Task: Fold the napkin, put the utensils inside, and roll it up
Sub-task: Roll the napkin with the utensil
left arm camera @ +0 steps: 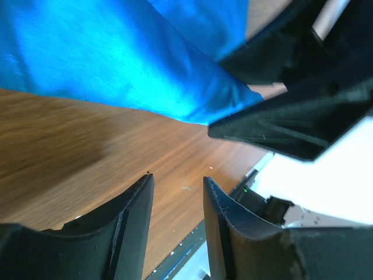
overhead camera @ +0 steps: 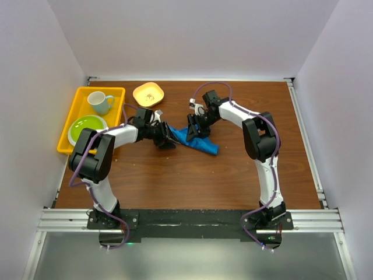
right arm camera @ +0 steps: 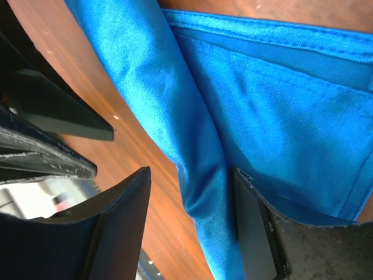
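The right pincer (right arm camera: 189,178) is standing released, its fingers spread around a raised fold of the napkin (right arm camera: 280,111). The cloth is touching one finger, while bare table (right arm camera: 135,149) is showing beside the other. The left pincer (left arm camera: 176,186) is also standing released and gripping nothing, its fingers narrowly apart over bare wood just left of the napkin's edge. The two pincers are facing each other closely. The blue napkin is lying bunched near the middle of the table, trailing toward the near right. Farther out, a pale yellow dish (overhead camera: 148,93) is sitting at the far side. At the far left, a yellow tray (overhead camera: 99,89) is carrying a pale cup (overhead camera: 100,102) and a green bowl (overhead camera: 87,128).
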Robot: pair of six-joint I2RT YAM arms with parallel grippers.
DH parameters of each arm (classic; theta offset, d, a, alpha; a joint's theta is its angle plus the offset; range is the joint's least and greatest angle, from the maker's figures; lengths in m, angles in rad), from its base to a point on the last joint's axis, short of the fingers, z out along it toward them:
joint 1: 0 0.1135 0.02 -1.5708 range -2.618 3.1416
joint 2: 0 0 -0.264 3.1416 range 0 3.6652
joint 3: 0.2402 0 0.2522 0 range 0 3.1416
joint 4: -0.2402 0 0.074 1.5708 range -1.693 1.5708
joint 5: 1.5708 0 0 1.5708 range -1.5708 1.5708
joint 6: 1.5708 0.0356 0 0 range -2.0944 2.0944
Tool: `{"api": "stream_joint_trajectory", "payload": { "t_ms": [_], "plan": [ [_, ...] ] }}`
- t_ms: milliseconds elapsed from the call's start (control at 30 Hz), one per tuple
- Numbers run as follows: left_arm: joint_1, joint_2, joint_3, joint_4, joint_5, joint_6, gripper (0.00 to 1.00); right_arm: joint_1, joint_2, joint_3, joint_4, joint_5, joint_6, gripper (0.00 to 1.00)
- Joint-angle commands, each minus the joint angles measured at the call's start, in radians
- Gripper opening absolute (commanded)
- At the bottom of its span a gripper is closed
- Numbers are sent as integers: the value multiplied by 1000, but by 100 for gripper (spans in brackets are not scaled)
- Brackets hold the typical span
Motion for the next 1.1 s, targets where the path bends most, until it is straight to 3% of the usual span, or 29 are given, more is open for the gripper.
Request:
{"api": "stream_joint_trajectory", "payload": {
  "t_ms": [0,400,500,633,700,1067],
  "plan": [
    [-2,-16,43,-52,-68,43,45,36,-111,-5,-13,152,-61,59],
    [-16,32,99,-15,-27,16,44,10,-102,207,-200,346,-134,68],
    [-21,55,127,-5,-18,9,41,8,-168,135,-193,297,-113,58],
    [-21,95,174,-2,-13,8,35,8,-259,-66,-77,173,-50,28],
    [-21,122,202,-5,-10,11,32,11,-271,-135,-43,125,-27,22],
    [-15,202,285,-57,-32,58,28,-55,-240,-289,72,189,-30,15]
  ]
}}
